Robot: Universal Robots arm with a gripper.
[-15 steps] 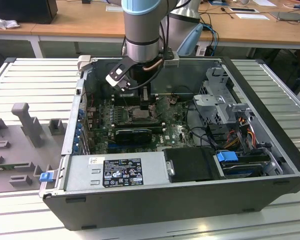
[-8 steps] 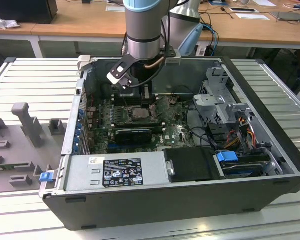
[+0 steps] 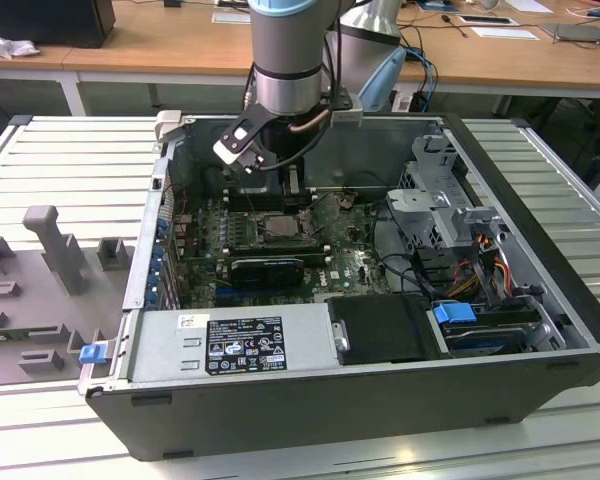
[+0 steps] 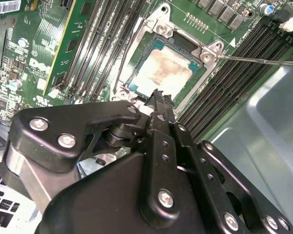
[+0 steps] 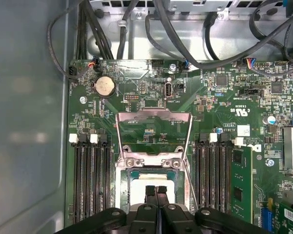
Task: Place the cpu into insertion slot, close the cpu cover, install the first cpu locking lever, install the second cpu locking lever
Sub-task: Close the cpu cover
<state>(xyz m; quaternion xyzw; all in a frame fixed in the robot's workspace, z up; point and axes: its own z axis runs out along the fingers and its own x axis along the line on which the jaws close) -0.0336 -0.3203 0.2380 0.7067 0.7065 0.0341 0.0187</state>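
Cpu (image 5: 147, 179) sits in the insertion slot (image 5: 121, 187), lower centre in the first wrist view; the gripper (image 5: 156, 189), pressed together over its edge, could knock it askew.

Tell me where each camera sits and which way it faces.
Exterior view: outside and above the open dark computer case, looking down into it; the grey robot arm reaches in.
First wrist view: wrist-mounted, facing squarely at the green motherboard; the black gripper shows.
Second wrist view: wrist-mounted, slanting past the gripper.
Both wrist views share the silver-grey square cpu.
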